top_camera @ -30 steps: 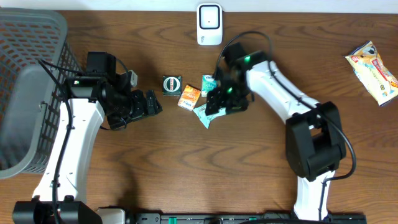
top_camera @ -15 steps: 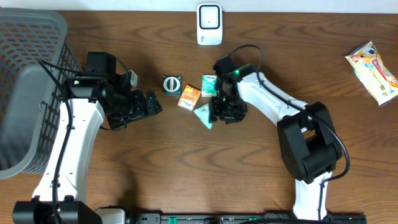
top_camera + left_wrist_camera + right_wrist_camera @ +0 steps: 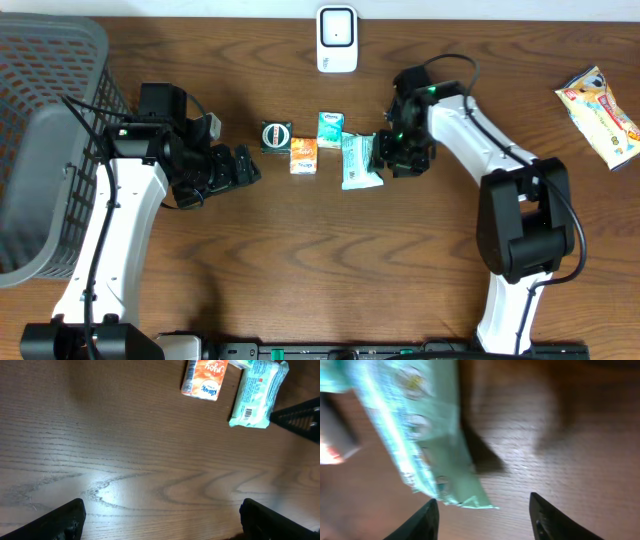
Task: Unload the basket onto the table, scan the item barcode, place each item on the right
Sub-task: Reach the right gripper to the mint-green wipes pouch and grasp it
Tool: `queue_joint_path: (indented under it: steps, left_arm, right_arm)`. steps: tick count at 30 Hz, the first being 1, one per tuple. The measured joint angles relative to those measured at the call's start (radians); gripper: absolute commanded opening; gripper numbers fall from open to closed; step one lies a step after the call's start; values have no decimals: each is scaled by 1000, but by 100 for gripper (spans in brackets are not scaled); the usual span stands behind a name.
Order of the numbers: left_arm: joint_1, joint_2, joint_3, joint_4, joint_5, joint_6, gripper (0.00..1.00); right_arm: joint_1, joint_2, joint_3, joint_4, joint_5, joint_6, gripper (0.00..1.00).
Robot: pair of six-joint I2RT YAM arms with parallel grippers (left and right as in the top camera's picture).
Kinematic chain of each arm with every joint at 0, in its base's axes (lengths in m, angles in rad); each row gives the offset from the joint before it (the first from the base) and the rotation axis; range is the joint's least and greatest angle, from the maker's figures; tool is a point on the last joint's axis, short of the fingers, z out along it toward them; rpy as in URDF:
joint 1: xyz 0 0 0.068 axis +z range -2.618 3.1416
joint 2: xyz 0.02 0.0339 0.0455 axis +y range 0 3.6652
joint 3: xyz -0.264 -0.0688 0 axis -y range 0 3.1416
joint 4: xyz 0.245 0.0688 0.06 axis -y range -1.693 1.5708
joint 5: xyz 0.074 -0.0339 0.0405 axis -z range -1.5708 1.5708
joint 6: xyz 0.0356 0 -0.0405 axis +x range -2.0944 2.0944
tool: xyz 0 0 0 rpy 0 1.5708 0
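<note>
Leave the left gripper (image 3: pixel 162 516) spread wide. Present to the white boxy plastic scanner (image 3: pixel 337 38), far centre, the barcode (image 3: pixel 244 410) of the mint-green plastic packet (image 3: pixel 358 160) lying mid-table. Right gripper (image 3: pixel 487 517) beside it: not pinching it.

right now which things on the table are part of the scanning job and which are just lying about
In the job:
- scanner
- teal packet, beside the right gripper

Lying about, for now:
- orange packet
- teal box
- tin
- snack bag
- basket
</note>
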Motion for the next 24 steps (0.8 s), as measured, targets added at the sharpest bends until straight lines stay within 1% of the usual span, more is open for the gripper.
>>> queue_joint_path:
  steps: [3,4,5,6,7,9,12,13,17,21,24]
  left_arm:
    - [0,0,0,0,0,0,98]
    - [0,0,0,0,0,0,98]
    - [0,0,0,0,0,0,98]
    - [0,0,0,0,0,0,98]
    - [0,0,0,0,0,0,98]
    - [0,0,0,0,0,0,98]
    - [0,0,0,0,0,0,98]
    - [0,0,0,0,0,0,98]
    - [0,0,0,0,0,0,98]
    - [0,0,0,0,0,0,98]
    - [0,0,0,0,0,0,98]
  right_arm:
    - [-12,0,1,13,-66,-53,69]
    - [-12,0,1,21,-81,-65,74]
    - [-12,0,1,34,-92,-75,87]
    - [-11,0,1,53,-103,-81,94]
    - [-11,0,1,85,-113,-101,98]
    - [-11,0,1,121,-116,-104,99]
    - [-11,0,1,150,-93,-101,99]
    - [-11,0,1,153,-77,-95,97]
    - [-12,0,-2,196,-40,-65,76]
    - [-12,0,-8,232,-35,-51,66]
    - [-10,0,-17,240,-34,-47,64]
